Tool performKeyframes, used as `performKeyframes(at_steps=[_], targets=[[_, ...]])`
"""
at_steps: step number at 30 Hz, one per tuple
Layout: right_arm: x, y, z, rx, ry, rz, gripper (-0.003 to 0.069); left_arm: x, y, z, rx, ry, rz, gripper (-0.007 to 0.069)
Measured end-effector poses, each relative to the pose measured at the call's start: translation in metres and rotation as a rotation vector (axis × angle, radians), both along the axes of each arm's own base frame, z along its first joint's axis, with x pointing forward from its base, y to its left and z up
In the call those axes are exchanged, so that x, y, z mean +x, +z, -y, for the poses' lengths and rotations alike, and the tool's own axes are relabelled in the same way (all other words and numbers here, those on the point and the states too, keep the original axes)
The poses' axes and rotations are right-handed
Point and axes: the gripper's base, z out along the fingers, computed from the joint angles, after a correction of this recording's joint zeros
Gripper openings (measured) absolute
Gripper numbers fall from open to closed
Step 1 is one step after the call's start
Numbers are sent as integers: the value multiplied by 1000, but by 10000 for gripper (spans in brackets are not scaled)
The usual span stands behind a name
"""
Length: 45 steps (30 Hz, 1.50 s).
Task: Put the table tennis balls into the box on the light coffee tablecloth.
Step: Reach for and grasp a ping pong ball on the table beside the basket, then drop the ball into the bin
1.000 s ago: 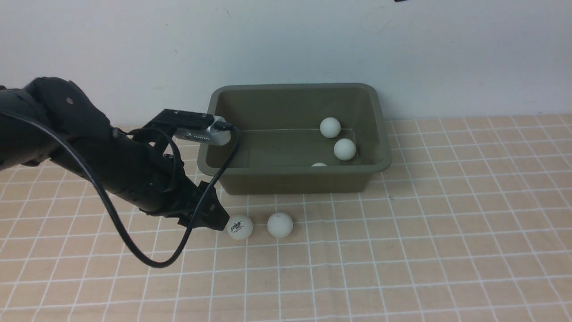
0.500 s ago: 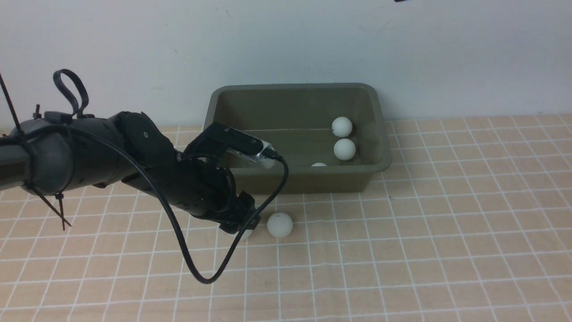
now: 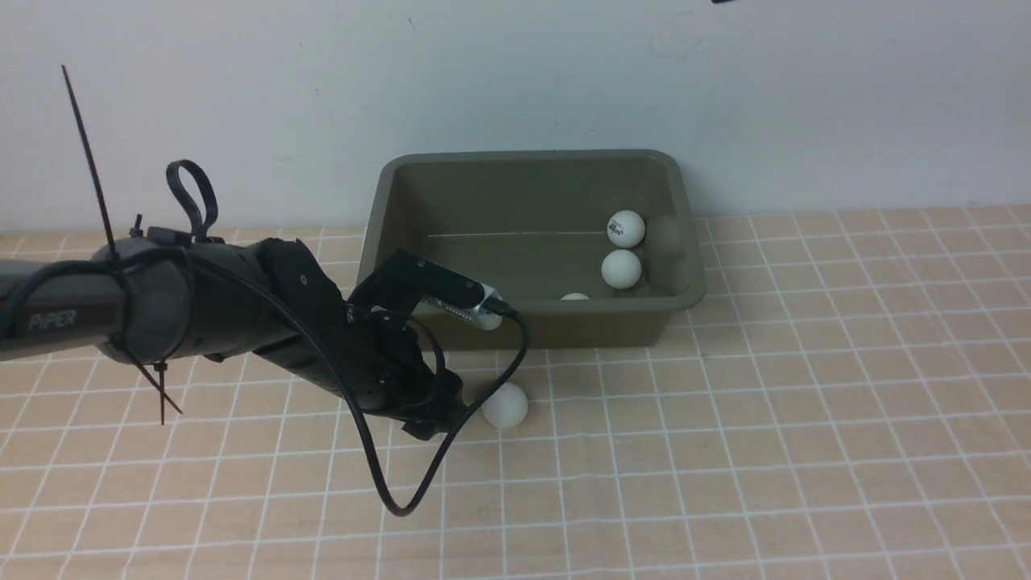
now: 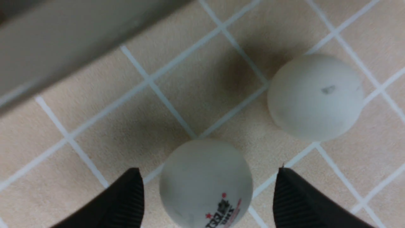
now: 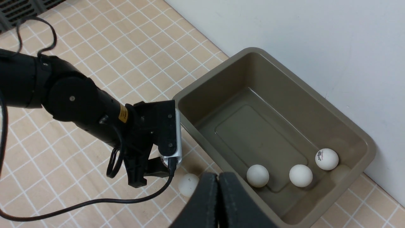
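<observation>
Item: logo-printed ball (image 4: 202, 171) is bracketed, untouched, by the spread left hand (image 4: 208, 190); the box (image 3: 564, 330) is placed at 1 o'clock from it.

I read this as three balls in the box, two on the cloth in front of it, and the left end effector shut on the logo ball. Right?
One thing is off: the left end effector is open, not shut. The left wrist view shows its fingers standing either side of the logo ball with a gap on each side. The ball counts hold.
</observation>
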Motion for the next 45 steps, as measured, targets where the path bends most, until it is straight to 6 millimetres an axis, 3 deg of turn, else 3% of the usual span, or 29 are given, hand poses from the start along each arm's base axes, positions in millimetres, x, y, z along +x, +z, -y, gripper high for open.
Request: performKeyframes(at_steps=[2,5,9,16,20,25,30,34,37,39,43,45], targets=[[0,0,0,0,0,0,-18,0,-2,0,4,-2,-3,419],[0,0,0,0,0,0,-18,1,-1,0,9,-9,2,303],[0,0,0,0,0,0,-18,1,10,4,-5,-52,-20,301],[0,0,0,0,0,0,-18,4,95,19,-101,-260,69,301],[0,0,0,0,0,0,-18,22,122,25,-141,-246,170,301],[1,-1,0,-2,-1,-1,-18,50,118,26,-142,-214,212,301],[8,-8,-4,-14,-1,-21,-18,82,92,29,-109,-240,217,301],[13,-12,-6,-21,-2,-34,-18,91,94,33,-123,-248,211,364],[14,-13,-7,-22,-2,-36,-18,91,118,35,-161,-243,192,444],[14,-13,-7,-24,0,-34,-18,88,140,34,-151,-253,208,458],[14,-13,-7,-33,10,-25,-18,62,209,22,-123,-205,198,425],[14,-13,-7,-35,12,-23,-18,51,227,18,-136,-164,163,397]])
